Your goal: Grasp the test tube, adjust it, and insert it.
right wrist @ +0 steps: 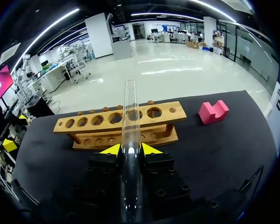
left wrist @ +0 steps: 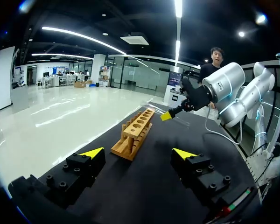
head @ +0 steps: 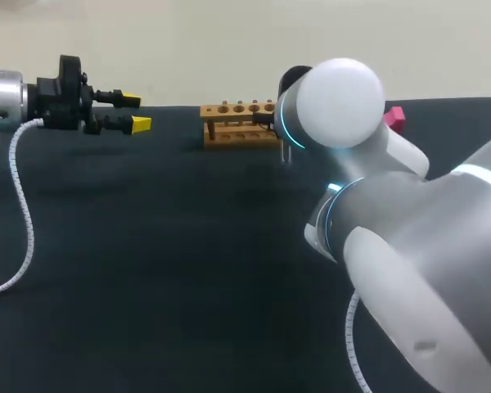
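While right fingers (right wrist: 111, 150) clamp the test tube (right wrist: 130, 121) near the rack (right wrist: 84, 122), distant left fingers (left wrist: 94, 152) stand apart.

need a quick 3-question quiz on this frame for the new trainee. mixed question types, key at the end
1. True or false: the test tube already stands in a hole of the wooden rack.
2. Fill in: the left gripper has its fingers ___, with nothing between them.
3. Which gripper is shut on the test tube? A) left gripper B) right gripper C) neither

Key: 1 false; 2 open; 3 B.
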`<state>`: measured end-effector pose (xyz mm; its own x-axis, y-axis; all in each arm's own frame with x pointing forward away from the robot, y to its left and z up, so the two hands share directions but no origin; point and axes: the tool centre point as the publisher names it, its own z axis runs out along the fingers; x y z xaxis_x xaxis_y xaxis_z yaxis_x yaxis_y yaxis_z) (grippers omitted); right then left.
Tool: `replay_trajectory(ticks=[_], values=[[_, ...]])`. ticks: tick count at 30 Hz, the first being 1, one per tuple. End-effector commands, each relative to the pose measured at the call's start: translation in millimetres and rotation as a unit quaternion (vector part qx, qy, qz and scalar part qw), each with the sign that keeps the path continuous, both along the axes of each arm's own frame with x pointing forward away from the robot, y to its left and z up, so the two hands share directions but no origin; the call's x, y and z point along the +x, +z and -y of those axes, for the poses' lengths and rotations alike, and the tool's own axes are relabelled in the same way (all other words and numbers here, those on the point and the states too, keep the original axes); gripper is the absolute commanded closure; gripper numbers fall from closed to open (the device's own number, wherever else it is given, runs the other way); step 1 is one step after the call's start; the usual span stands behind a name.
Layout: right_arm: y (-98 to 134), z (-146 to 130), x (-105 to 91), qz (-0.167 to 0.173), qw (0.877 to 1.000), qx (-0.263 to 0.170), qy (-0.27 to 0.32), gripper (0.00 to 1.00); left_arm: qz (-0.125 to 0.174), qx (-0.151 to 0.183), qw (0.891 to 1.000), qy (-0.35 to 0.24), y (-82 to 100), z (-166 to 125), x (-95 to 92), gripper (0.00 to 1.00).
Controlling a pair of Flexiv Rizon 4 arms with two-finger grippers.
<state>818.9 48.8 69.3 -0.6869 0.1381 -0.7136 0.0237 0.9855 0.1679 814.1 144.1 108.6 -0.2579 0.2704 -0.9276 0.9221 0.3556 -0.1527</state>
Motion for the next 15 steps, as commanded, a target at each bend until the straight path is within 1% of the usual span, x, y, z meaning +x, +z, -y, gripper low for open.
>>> replay_trajectory(ticks=[1, 7, 15], values=[[-3.7, 0.7, 5.6, -0.004, 1.000, 0.000, 0.001, 1.00, 0.002, -0.002, 1.000, 0.000, -1.3, -0.7, -0.4, 0.00], [-6.5, 0.8, 7.1, -0.010, 1.000, 0.000, 0.003, 1.00, 0.002, -0.002, 1.000, 0.000, -1.3, -0.7, -0.4, 0.00], [-15.2, -1.3, 9.3, -0.030, 1.000, -0.005, 0.009, 1.00, 0.002, -0.002, 1.000, 0.000, -1.3, -0.7, -0.4, 0.00]])
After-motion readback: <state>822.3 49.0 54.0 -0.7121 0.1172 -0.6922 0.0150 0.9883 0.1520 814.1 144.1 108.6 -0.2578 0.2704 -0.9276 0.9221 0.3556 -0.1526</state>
